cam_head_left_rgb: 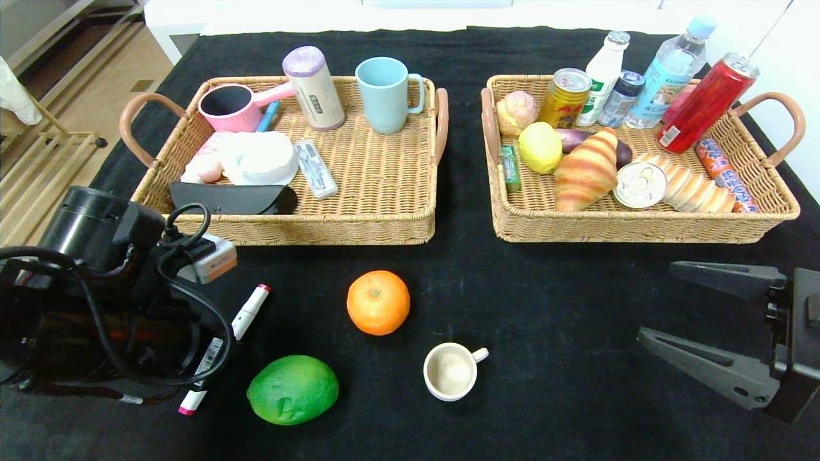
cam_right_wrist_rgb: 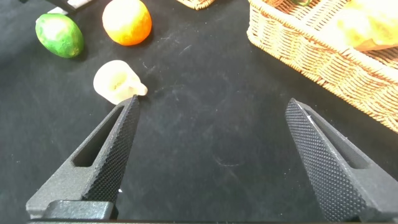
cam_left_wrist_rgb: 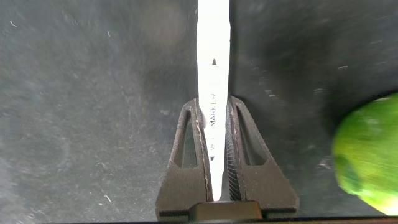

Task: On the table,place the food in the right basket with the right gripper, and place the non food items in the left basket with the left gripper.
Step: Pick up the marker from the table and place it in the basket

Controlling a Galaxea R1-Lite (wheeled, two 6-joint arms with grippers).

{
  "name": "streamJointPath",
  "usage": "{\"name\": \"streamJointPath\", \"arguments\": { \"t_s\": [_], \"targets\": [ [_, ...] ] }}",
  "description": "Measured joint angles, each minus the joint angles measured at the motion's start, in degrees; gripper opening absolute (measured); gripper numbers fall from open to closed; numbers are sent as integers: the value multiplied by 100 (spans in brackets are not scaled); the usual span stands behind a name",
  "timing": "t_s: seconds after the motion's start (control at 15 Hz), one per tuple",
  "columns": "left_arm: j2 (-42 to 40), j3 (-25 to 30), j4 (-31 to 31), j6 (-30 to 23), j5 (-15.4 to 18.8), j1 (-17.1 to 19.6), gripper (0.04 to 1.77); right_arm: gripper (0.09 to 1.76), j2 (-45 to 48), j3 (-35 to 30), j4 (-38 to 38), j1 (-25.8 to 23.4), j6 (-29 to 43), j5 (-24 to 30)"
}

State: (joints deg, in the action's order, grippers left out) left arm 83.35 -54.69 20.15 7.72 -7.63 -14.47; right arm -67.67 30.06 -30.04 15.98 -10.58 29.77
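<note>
Clamping L pincer on marker, non-food so mine; R pincer gaped wide, empty, orange ahead.

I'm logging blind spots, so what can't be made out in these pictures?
- Marker: head view, its middle hidden behind the left arm.
- Left gripper: head view, hidden under its own arm.
- Lime: left wrist view, cut off by the edge.
- Right basket: right wrist view, cut off; contents blurred.
</note>
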Motion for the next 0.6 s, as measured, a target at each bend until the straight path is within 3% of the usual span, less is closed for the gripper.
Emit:
{"name": "streamJointPath", "arguments": {
  "t_s": [0.6],
  "targets": [
    [-691,-74,0,-17,-55,-322,25,171,15,9,-2,-102,-13,10]
  ]
}}
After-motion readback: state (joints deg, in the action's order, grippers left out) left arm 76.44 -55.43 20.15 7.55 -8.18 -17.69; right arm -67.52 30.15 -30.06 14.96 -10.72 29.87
